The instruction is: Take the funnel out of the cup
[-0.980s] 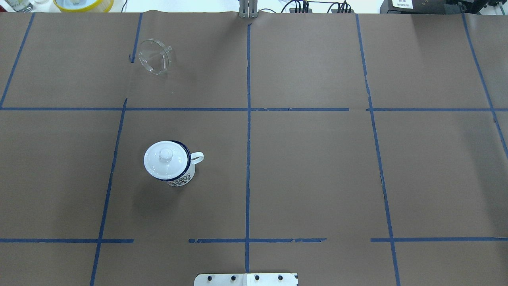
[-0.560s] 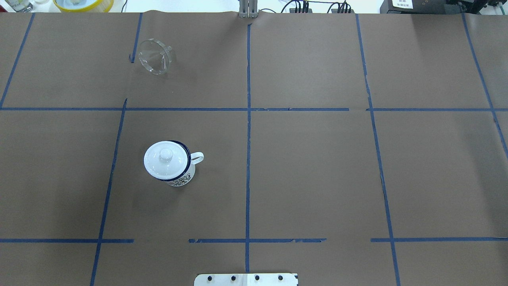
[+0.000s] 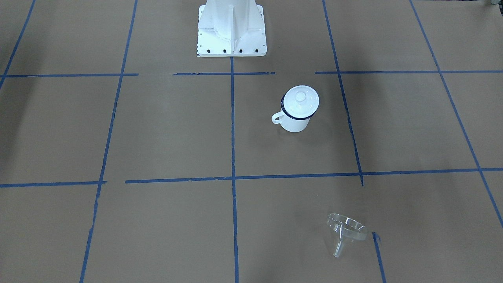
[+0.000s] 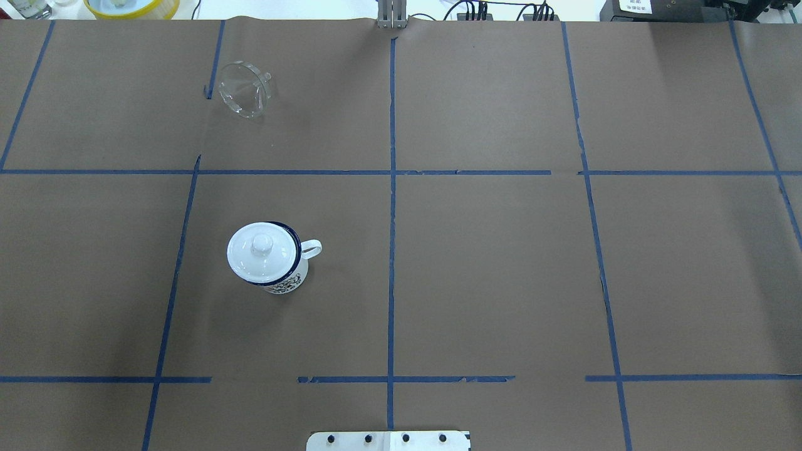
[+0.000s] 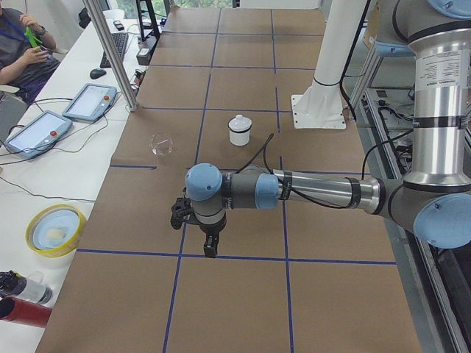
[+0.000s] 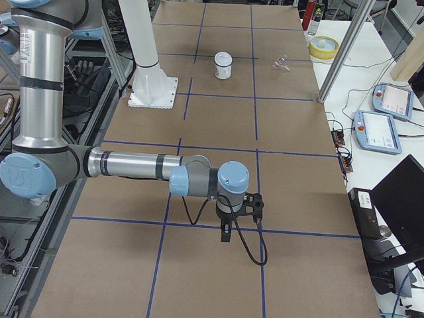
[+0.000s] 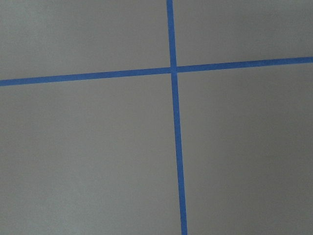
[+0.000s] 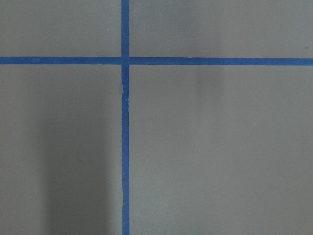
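Note:
The clear funnel (image 4: 245,89) lies on its side on the brown table paper at the far left, apart from the cup; it also shows in the front-facing view (image 3: 346,232) and both side views (image 5: 162,143) (image 6: 281,63). The white cup (image 4: 287,280) with a dark blue rim stands upright, a white knobbed lid (image 4: 260,250) sitting on it, handle to the right (image 3: 295,124). My left gripper (image 5: 210,246) hangs over bare paper at the table's left end. My right gripper (image 6: 225,232) hangs over the right end. Both are wide open.
The white robot base (image 3: 232,27) stands at the near middle edge. A yellow bowl (image 4: 131,6), control tablets (image 5: 37,132) and a metal pole (image 5: 114,55) are on the white bench beyond the table. Both wrist views show only paper and blue tape lines (image 7: 172,68).

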You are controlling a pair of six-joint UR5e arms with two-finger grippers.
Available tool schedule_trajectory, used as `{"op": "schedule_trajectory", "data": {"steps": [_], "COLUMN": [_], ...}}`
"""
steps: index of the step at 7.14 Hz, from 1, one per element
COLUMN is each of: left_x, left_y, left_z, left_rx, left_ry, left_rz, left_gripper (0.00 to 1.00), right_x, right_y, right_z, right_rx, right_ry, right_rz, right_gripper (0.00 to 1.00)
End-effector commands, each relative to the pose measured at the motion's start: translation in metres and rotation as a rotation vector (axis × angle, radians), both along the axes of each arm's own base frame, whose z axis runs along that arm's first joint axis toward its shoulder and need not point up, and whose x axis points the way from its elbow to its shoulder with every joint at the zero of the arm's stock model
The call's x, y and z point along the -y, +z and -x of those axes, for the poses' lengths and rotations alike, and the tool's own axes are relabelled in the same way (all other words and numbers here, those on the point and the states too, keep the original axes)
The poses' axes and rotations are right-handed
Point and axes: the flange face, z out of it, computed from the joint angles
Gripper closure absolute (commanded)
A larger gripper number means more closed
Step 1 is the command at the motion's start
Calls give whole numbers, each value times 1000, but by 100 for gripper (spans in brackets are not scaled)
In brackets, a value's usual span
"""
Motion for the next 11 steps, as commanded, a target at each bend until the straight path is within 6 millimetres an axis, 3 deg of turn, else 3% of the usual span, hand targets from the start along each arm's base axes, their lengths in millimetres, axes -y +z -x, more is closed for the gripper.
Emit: {"op": "schedule_trajectory", "data": {"steps": [1, 11], "left_x": [0, 8], "left_y": [5, -1], "left_z": [0, 0], "left_rx": [6, 7], "left_ry": [-5, 4], "left_rz": [-1, -44], "left_gripper": [0, 0], "right_x": [0, 0], "right_y": [0, 0], "right_z": [0, 0], "right_rx": [0, 0], "right_ry": [0, 0], "right_rz": [0, 0], "right_gripper": [0, 0]}}
